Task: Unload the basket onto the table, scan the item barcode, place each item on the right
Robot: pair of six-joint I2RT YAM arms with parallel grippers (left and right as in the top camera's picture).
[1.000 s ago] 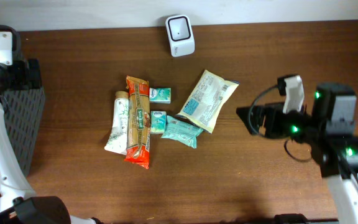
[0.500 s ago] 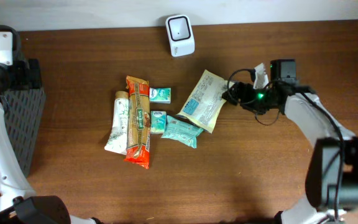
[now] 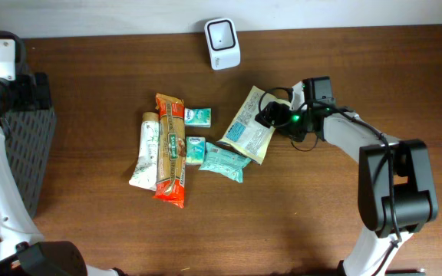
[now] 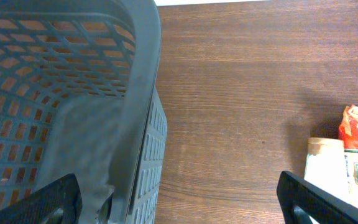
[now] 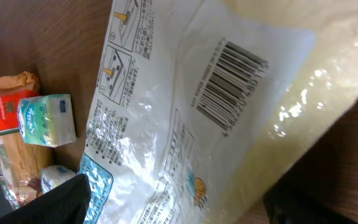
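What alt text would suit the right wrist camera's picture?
A pale plastic pouch fills the frame on the wooden table, its black barcode facing the camera. At the left edge lie a small green-and-white packet and an orange-red wrapper; dark fingertips of the right pincer show at the bottom corners.

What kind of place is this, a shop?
Probably a pretend shop checkout set up on a wooden table, not a real store. A small white scanner stands at the back, a cream packet shows its barcode, and a grey basket sits at the left.
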